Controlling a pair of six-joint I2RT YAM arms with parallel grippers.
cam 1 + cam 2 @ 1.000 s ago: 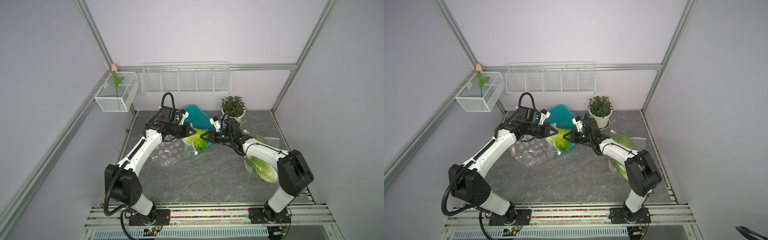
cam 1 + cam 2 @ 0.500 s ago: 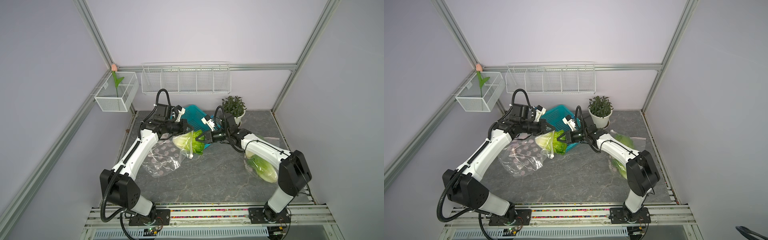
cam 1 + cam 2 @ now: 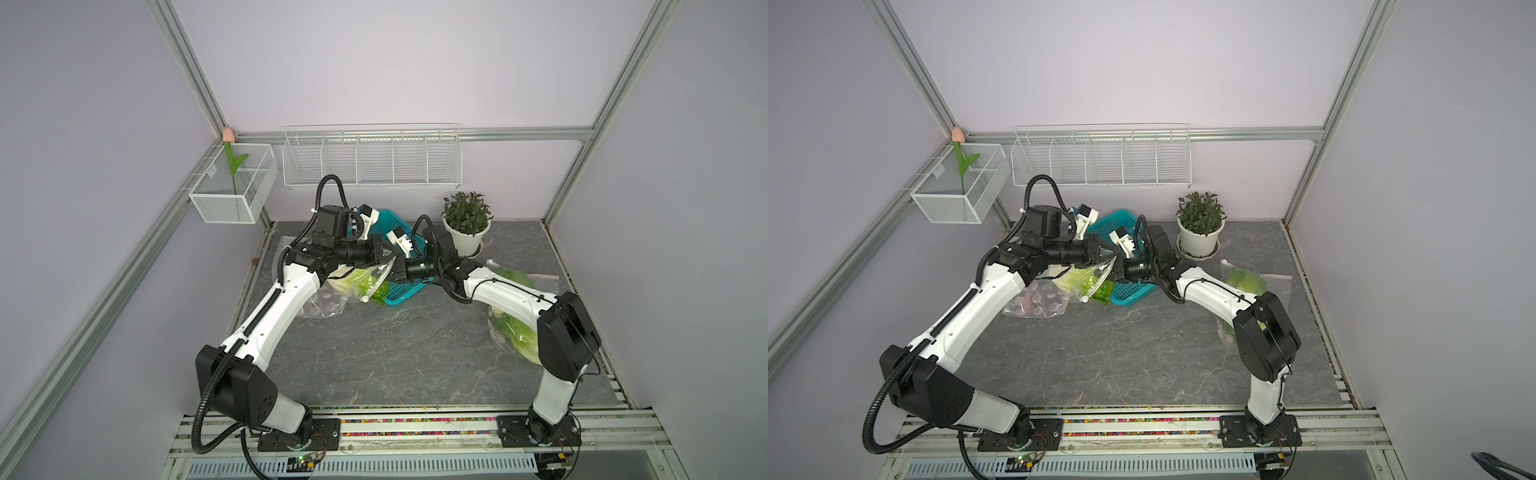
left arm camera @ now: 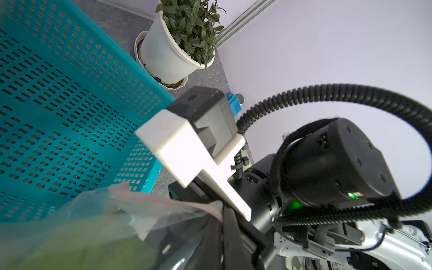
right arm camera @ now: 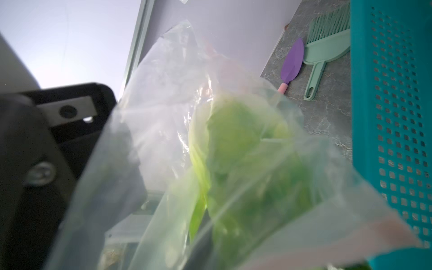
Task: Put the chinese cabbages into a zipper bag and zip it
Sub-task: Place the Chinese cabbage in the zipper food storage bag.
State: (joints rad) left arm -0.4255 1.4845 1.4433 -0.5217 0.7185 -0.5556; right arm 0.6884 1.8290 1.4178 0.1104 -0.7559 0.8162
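Top views show a cabbage [image 3: 353,279] in a bag [image 3: 376,274], held up far centre by the basket [image 3: 401,293]. Left gripper [image 3: 390,258] and right gripper [image 3: 398,269] are each clenched on its mouth, seemingly unzipped. A second cabbage [image 3: 518,336] lies bagged, right.

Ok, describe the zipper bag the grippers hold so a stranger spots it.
Find the teal basket beside the potted plant. At its edge hangs a clear zipper bag holding cabbage. It alone is pinched between the left gripper and right gripper; the other bag lies on the table by the right arm.
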